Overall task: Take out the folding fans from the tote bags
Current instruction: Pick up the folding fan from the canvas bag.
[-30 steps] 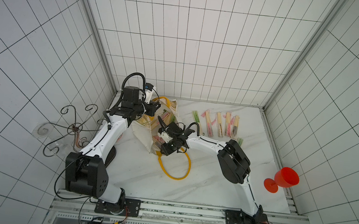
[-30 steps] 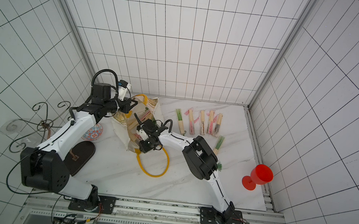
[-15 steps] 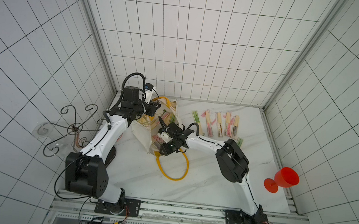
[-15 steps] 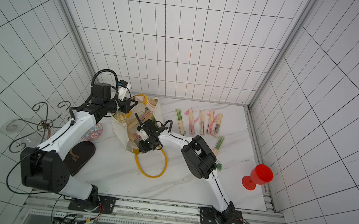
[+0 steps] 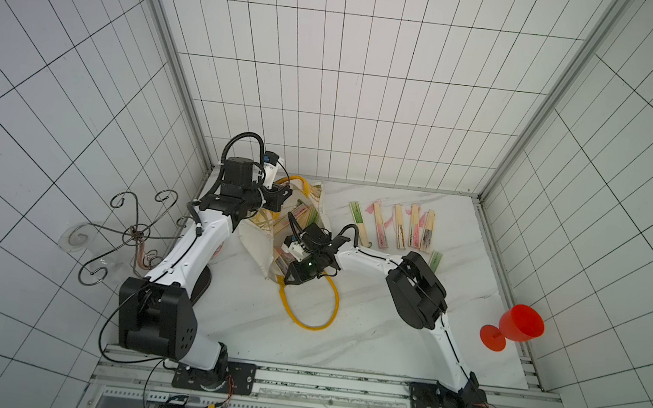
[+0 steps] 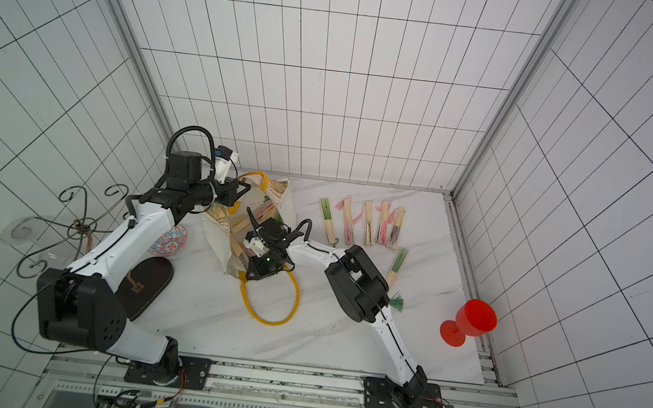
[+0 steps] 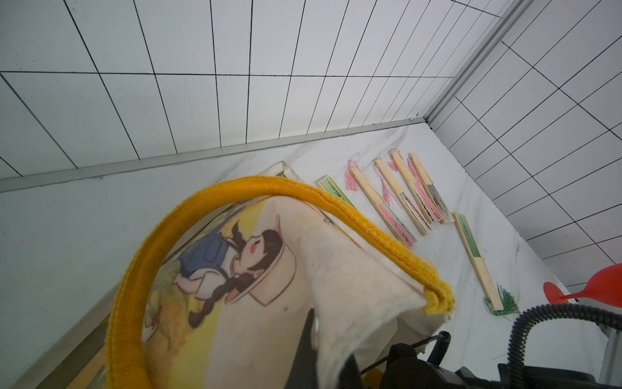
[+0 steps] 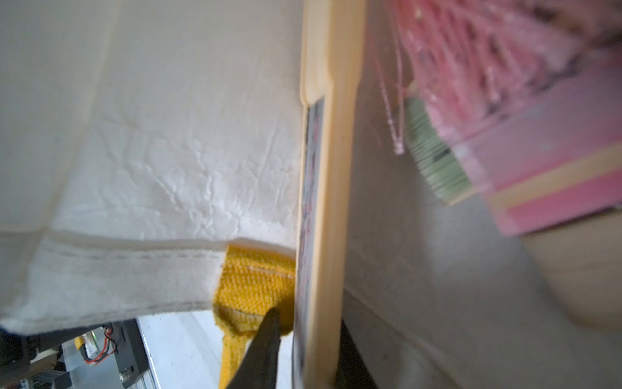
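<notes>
Right arm [image 5: 369, 258] stretched low across the table [image 5: 363, 343], right gripper [image 5: 287, 281] at the tote bag [image 5: 257, 241] mouth, closing on a pale bamboo fan [image 8: 331, 168] with dark-inked folds beside the yellow handle patch [image 8: 252, 283]. Left gripper [image 7: 324, 340] clamps the bag's lifted rim. Six fans [image 5: 395, 229] lie on the table nearby; pink and green fans [image 8: 545, 188] crowd inside.

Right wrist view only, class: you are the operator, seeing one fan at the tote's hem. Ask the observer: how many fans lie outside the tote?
Observer: Six fans lie on the table, right of the tote.
Operator: Is the tote held?
Observer: Yes: the left gripper has its jaws shut on the rim.
Operator: Anything else nearby?
Observer: A red goblet, near the table's right edge.
</notes>
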Robot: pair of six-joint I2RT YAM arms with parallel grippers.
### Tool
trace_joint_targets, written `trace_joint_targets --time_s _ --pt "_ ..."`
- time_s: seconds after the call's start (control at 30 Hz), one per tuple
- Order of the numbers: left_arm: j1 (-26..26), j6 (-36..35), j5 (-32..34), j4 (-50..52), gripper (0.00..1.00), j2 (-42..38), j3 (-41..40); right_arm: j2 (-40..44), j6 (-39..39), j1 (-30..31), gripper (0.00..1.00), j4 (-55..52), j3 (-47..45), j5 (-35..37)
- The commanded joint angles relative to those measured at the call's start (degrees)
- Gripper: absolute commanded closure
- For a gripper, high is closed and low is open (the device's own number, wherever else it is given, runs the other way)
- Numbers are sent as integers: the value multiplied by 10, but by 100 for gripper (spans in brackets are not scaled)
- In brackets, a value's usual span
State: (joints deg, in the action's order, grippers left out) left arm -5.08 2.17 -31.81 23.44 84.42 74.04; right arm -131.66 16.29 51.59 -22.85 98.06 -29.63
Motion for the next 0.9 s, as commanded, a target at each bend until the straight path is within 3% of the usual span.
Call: trace_joint_targets --time_s 0.0,0.37,0.87 --pt "2 6 -22 -36 100 -1 21 -30 9 -2 83 -29 32 7" --pt "3 5 -14 -35 100 -3 21 25 0 -2 100 -30 14 33" --pt "6 7 8 -34 100 -9 20 158 1 -9 100 -29 -93 72"
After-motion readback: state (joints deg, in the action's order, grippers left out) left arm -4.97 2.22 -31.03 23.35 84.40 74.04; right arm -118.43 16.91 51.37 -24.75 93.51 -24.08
